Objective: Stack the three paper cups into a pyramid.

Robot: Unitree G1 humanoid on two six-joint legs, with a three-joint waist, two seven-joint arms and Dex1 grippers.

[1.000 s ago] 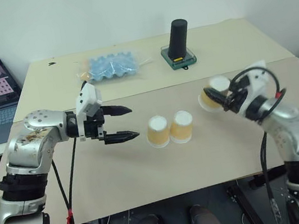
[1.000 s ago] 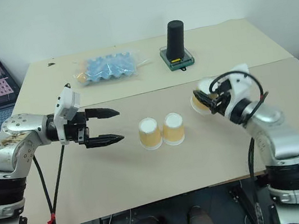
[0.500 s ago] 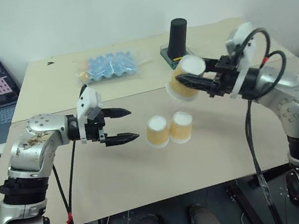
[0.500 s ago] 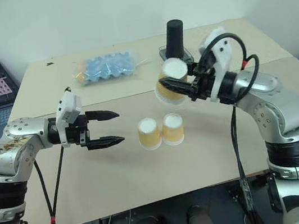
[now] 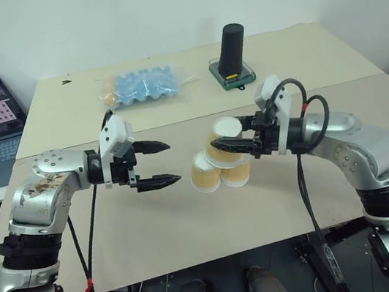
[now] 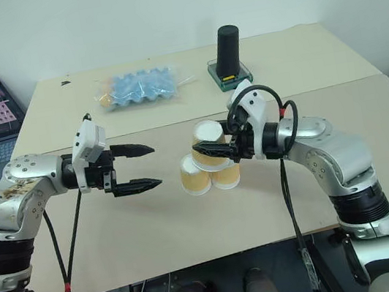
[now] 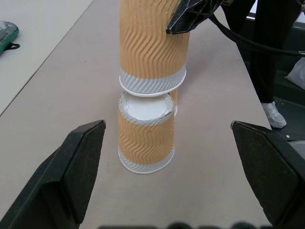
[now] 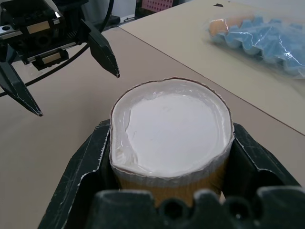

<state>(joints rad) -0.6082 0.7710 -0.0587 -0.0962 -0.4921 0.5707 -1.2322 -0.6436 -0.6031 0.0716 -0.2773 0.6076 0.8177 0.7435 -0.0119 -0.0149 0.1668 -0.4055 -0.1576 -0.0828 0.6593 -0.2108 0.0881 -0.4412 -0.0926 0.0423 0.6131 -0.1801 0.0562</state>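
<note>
Holding a third paper cup (image 5: pixel 224 141) upside down between its closed black fingers, the right gripper (image 5: pixel 233 149) keeps it just above two paper cups (image 5: pixel 220 174) that stand upside down, touching side by side, on the tan table (image 5: pixel 191 220). The held cup sits over the pair, slightly tilted. To the cups' left, the left gripper (image 5: pixel 154 164) hovers with fingers spread wide, gripping nothing.
</note>
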